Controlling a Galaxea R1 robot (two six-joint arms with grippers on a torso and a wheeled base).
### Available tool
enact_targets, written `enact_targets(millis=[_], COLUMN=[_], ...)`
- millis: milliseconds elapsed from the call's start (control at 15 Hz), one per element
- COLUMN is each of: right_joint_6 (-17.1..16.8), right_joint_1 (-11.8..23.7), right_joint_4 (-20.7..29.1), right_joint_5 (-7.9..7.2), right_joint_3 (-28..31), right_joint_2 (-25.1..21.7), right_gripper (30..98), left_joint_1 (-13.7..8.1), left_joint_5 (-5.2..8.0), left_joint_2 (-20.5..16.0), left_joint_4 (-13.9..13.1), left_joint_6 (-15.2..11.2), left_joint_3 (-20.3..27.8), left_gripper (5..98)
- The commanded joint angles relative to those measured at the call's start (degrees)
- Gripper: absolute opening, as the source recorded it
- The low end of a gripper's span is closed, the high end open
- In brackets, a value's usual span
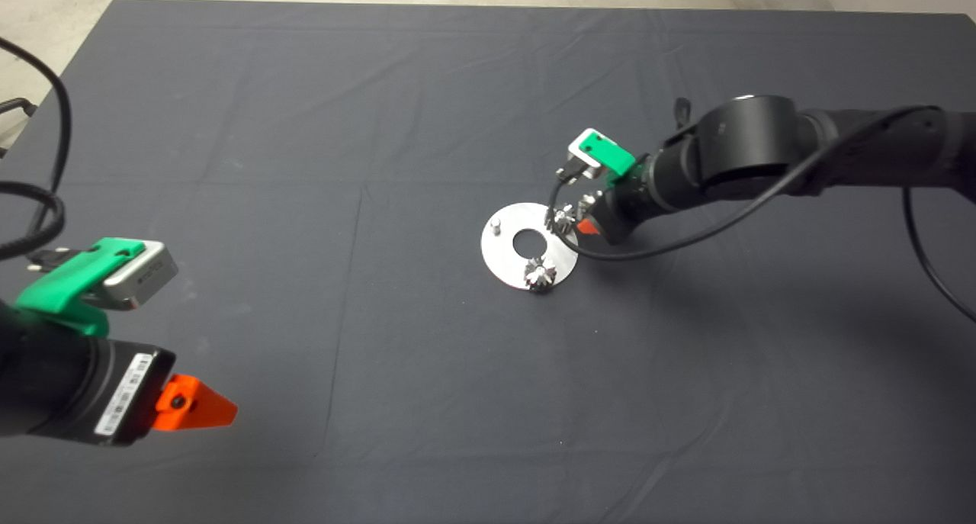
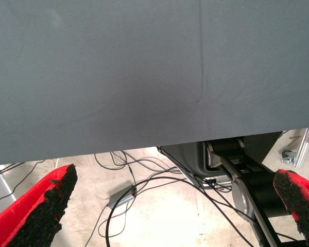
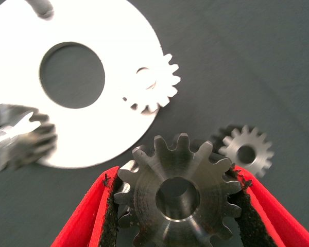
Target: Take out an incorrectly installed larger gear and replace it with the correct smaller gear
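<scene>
My right gripper (image 3: 177, 177) is shut on the larger gear (image 3: 177, 198), a dull steel toothed wheel held just off the right edge of the round silver plate (image 3: 108, 41). In the head view this gripper (image 1: 573, 223) hovers at the plate (image 1: 507, 261). The smaller gear (image 3: 245, 152) lies flat on the mat beside the plate, near the held gear. Two shiny gears (image 1: 539, 272) (image 1: 563, 219) sit on the plate. One short peg (image 1: 496, 225) stands bare. My left gripper (image 1: 206, 409) waits open at the lower left.
The plate has a wide centre hole (image 1: 528, 242). A black cable (image 1: 686, 238) loops from the right wrist over the mat. The left wrist view looks past the mat's edge (image 2: 144, 146) to floor cables and the robot's base.
</scene>
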Motion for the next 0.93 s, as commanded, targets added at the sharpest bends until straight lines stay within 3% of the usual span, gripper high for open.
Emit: enact_targets(millis=[0, 267, 600, 800, 867], right_joint_6=[2.5, 5.33, 6.82, 6.92, 7.0], right_joint_1=[1.71, -0.55, -3.82, -6.29, -6.29], right_joint_4=[-0.61, -0.87, -3.24, -7.99, -8.17], right_joint_5=[-0.82, -0.9, -1.61, -4.86, -4.95], right_joint_3=[6.2, 10.94, 11.31, 14.04, 14.31], right_joint_2=[-4.5, -8.19, -9.19, -9.31, -9.88], right_gripper=[48.6, 48.5, 48.4, 48.4, 48.4], left_joint_1=[-0.57, -0.57, -0.57, -0.57, -0.57], left_joint_5=[0.36, 0.36, 0.45, 0.45, 0.45], left_joint_2=[-0.19, -0.19, -0.28, -0.62, -0.62], left_joint_4=[-0.74, -0.74, -0.82, -0.82, -0.75], left_joint_6=[-0.07, -0.07, -0.07, -0.07, -0.07], left_joint_3=[0.75, 0.73, 0.14, -0.13, -0.04], left_gripper=[98.1, 98.1, 98.1, 98.1, 98.1])
